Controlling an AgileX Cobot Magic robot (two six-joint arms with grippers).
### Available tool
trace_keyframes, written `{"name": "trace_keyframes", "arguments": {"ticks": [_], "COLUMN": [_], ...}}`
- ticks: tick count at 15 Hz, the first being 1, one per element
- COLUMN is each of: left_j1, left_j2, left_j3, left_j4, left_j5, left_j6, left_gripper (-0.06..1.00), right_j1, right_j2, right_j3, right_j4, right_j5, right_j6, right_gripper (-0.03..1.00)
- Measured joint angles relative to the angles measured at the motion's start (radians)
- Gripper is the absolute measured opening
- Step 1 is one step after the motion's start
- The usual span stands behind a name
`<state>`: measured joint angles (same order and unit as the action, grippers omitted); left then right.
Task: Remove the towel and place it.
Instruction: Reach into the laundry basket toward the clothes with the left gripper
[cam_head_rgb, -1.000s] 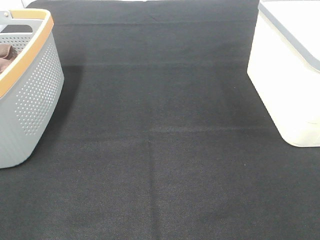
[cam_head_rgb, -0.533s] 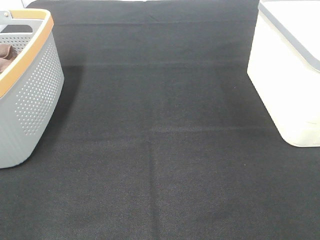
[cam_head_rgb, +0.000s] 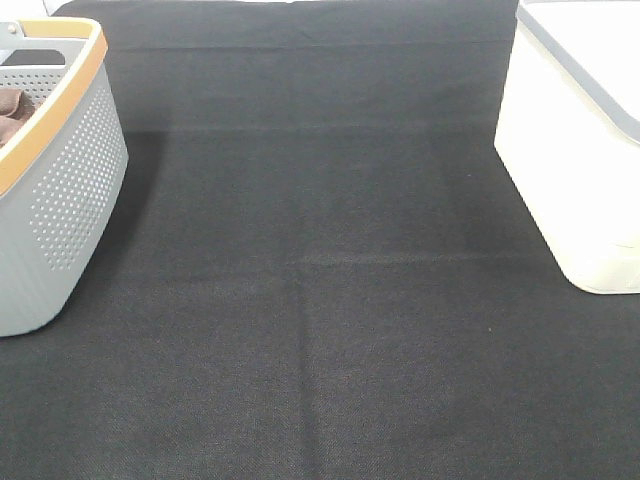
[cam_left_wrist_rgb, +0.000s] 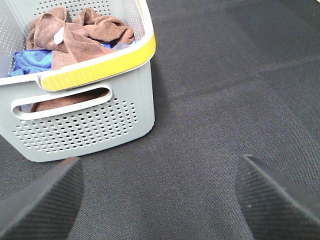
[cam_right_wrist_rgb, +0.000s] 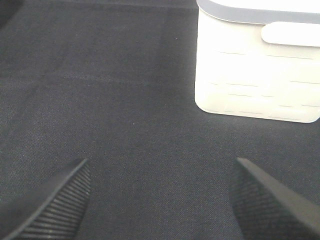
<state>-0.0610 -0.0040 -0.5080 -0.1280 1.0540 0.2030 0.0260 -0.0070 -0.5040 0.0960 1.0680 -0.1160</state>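
The reddish-brown towel (cam_left_wrist_rgb: 75, 40), with a small white tag, lies bunched in the grey perforated basket (cam_left_wrist_rgb: 100, 125) with a yellow-orange rim. A sliver of brown cloth (cam_head_rgb: 10, 112) shows in the basket (cam_head_rgb: 70, 180) at the far left of the exterior high view. My left gripper (cam_left_wrist_rgb: 160, 210) is open and empty, high over the black mat, a short way in front of the basket. My right gripper (cam_right_wrist_rgb: 160, 205) is open and empty over the mat, in front of the white bin (cam_right_wrist_rgb: 250, 75). Neither gripper shows in the exterior high view.
A blue cloth (cam_left_wrist_rgb: 27, 60) lies beside the towel in the basket. The white bin (cam_head_rgb: 570, 170) with a grey rim stands at the right edge. A black mat (cam_head_rgb: 320, 300) covers the table between the two containers.
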Motion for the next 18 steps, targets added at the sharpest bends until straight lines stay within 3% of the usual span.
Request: {"name": "trace_keyframes", "arguments": {"ticks": [8,12,15,16,18], "left_j1": [0.0,0.0,0.0,0.0,0.0], "left_j2": [0.0,0.041,0.233,0.373,0.544], "left_j3": [-0.003,-0.007,-0.025,-0.066,-0.145], "left_j4": [0.013,0.102,0.257,0.344,0.414], "left_j5": [-0.029,-0.267,-0.406,-0.423,-0.425], "left_j6": [0.0,-0.022,-0.162,-0.271,-0.416], "left_gripper": [0.7,0.64,0.63,0.63,0.63], "right_j1": [0.0,0.0,0.0,0.0,0.0], "right_j2": [0.0,0.0,0.0,0.0,0.0], "right_j3": [0.0,0.0,0.0,0.0,0.0], "right_j4": [0.0,0.0,0.0,0.0,0.0], "right_j5": [0.0,0.0,0.0,0.0,0.0], "right_j6": [0.0,0.0,0.0,0.0,0.0], "right_gripper": [0.73,0.73,0.73,0.73,0.73]}}
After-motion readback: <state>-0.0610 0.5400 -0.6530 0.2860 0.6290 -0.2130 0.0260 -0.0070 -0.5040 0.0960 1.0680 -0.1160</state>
